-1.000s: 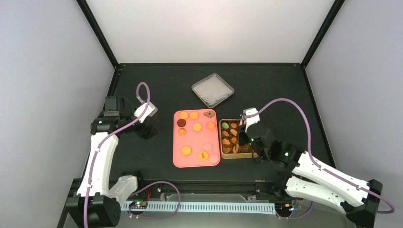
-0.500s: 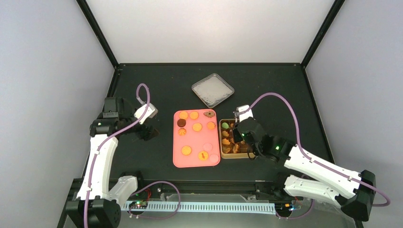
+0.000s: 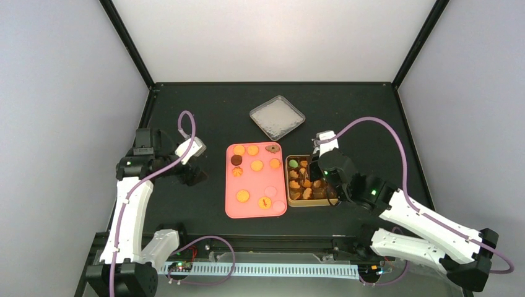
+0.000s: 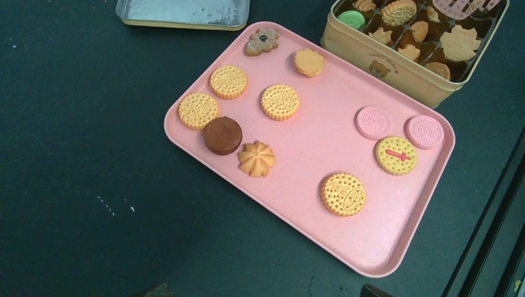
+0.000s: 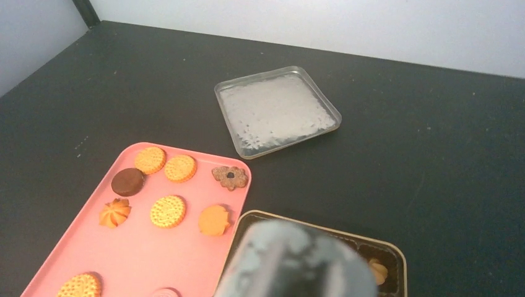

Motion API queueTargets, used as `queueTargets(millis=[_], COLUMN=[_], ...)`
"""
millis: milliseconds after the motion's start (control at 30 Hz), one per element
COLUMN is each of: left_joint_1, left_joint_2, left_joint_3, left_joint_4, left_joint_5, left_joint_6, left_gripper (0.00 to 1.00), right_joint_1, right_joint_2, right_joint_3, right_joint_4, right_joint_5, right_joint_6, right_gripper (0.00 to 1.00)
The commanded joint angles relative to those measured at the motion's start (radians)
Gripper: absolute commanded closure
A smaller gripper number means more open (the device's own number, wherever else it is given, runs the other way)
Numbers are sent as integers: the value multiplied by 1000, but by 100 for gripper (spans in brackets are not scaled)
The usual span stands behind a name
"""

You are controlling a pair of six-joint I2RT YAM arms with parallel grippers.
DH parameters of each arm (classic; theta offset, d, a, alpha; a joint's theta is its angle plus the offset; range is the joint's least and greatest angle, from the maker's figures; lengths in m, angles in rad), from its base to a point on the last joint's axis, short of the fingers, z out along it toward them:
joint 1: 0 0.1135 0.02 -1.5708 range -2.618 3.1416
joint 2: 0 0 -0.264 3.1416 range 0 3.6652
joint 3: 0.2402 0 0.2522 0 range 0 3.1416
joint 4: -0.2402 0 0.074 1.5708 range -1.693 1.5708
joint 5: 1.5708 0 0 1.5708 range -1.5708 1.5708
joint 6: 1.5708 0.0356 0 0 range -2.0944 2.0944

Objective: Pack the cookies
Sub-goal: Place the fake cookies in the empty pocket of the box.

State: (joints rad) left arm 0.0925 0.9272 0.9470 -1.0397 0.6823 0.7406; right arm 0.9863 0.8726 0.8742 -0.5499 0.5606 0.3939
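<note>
Two grippers: the left gripper [image 3: 193,174] hangs over bare table [image 3: 210,111] at 9 o'clock of the tray [image 4: 371,229]; the right gripper [image 3: 323,179] is over the tin [image 4: 402,77] at 3 o'clock of the tray.
Left gripper: jaws spread wide with nothing between them. In its wrist view only the dark fingertips [image 4: 156,290] peek in at the bottom edge, well apart.
Right gripper: how far it is open cannot be told, nor whether it holds anything. From above it is a dark mass over the tin. In its own wrist view a blurred grey shape [image 5: 291,260] fills the bottom centre and hides the fingers.
Cookies [image 4: 279,102]: eleven lie loose on the pink tray, some touching one another. Most are orange-golden, one is dark brown, one is a speckled flower shape, and two pink ones sit side by side. More sit in the tin's compartments, a green one in its far-left corner. The arm covers part of them from above.
Tin: just beside the tray's 3 o'clock edge; whether they touch is unclear.
Pale slotted piece [image 4: 461,6]: above the tin, cut off by the top edge of the left wrist view, too little showing to name.
Lid [image 5: 275,111]: silver, square, lying flat at 1 o'clock of the tray, almost touching it.
</note>
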Motion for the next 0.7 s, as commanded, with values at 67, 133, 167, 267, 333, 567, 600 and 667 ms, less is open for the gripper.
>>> queueTargets(millis=[67, 133, 167, 267, 333, 567, 600, 667], left_joint_1=[7, 6, 7, 6, 8, 7, 7, 6], left_joint_2=[-54, -57, -56, -49, -44, -25, -22, -18], left_joint_3=[22, 10, 7, 3, 4, 18, 19, 21], left_joint_4=[-29, -10, -10, -23, -35, -48, -51, -54], left_joint_5=[45, 60, 68, 79, 75, 68, 66, 64], left_joint_6=[26, 15, 13, 21, 37, 48, 48, 48], left_gripper=[19, 19, 19, 19, 19, 19, 19, 19], right_joint_1=[-4, -3, -4, -3, -3, -4, -4, -3], right_joint_2=[-10, -23, -29, -53, -64, -75, -71, -59], right_joint_3=[-20, -24, -24, -22, -23, -65, -74, -84], right_joint_4=[-44, -67, -86, -116, -129, -84, -69, -40], right_joint_5=[9, 4, 6, 7, 4, -24, -26, -36], right_joint_6=[49, 58, 61, 65, 71, 80, 76, 68], right_gripper=[77, 77, 77, 77, 77, 77, 77, 77])
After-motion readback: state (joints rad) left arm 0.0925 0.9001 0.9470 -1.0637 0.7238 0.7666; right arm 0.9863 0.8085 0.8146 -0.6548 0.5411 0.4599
